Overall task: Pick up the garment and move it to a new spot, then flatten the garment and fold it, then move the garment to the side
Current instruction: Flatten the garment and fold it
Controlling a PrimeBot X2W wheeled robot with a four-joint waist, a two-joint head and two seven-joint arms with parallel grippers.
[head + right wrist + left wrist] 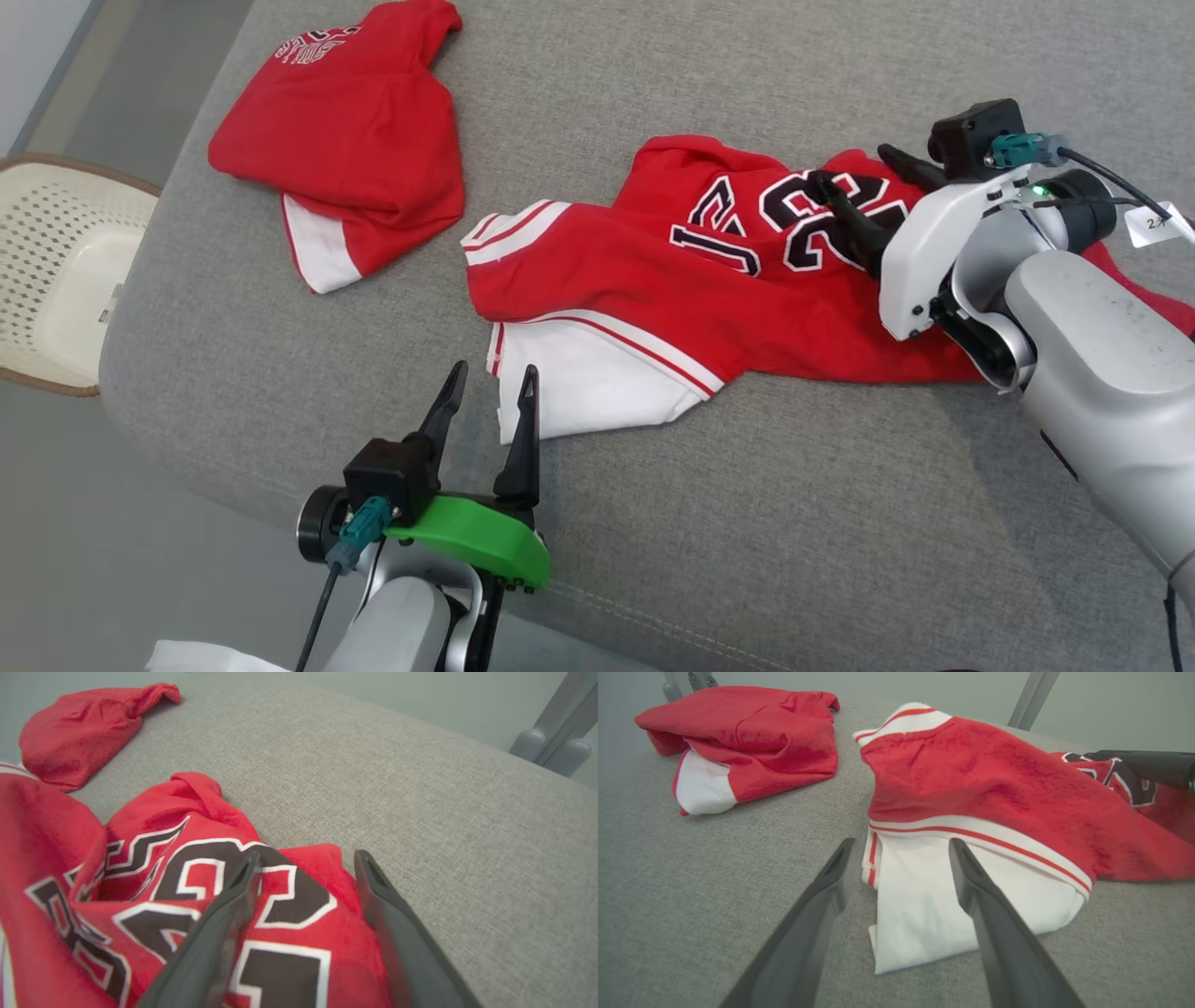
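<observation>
The red garment [635,280] with black numbers lies crumpled on the grey padded surface [747,523]. The left gripper [493,373] has its 2 fingers spread apart and holds nothing, just at the garment's white corner. The right gripper [854,166], fingers also spread and empty, is over the printed numbers. A second red garment [355,140] lies apart.

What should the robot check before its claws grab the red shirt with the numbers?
1. The left claw is open: ok.
2. The right claw is open: ok.
3. The left claw points at the white end of the numbered shirt: ok.
4. The right claw is over the numbers: ok.
5. The numbered shirt lies flat: not ok, it is crumpled.
6. The other red garment lies apart from it: ok.
</observation>
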